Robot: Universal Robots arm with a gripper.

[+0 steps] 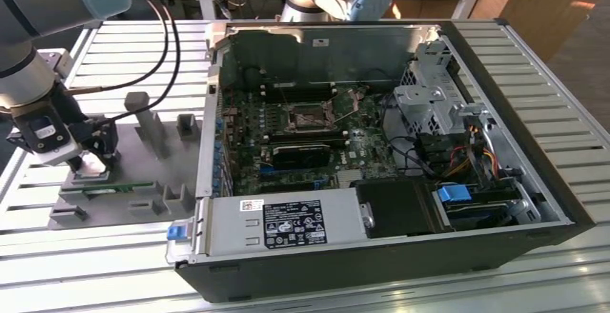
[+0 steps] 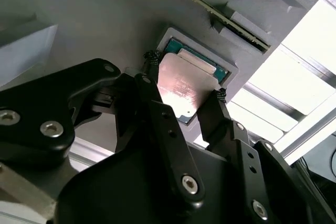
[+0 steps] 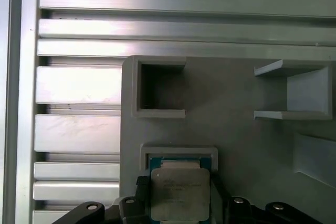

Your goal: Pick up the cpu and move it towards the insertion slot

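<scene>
The cpu (image 2: 181, 90), a flat square chip with a silvery top, sits between my two black fingers over its shallow grey pocket (image 2: 210, 56) on the grey fixture plate (image 1: 143, 148). My gripper (image 2: 185, 77) is shut on the cpu, one fingertip at each of two opposite edges. In the first wrist view the cpu (image 3: 180, 192) overlaps the pocket frame (image 3: 178, 153), with the gripper (image 3: 178, 190) around it. In the exterior view the gripper (image 1: 91, 164) is at the far left, over the fixture. The insertion slot (image 1: 307, 116) lies on the motherboard inside the open computer case, well to the exterior view's right.
The open computer case (image 1: 381, 148) has raised walls, a power supply (image 1: 276, 224) at the front and drive cages (image 1: 438, 106) at the right. Upright grey blocks (image 1: 143, 113) stand on the fixture, and a thin green circuit strip (image 1: 119, 184) lies beside the gripper. Cables (image 1: 162, 34) hang from the arm.
</scene>
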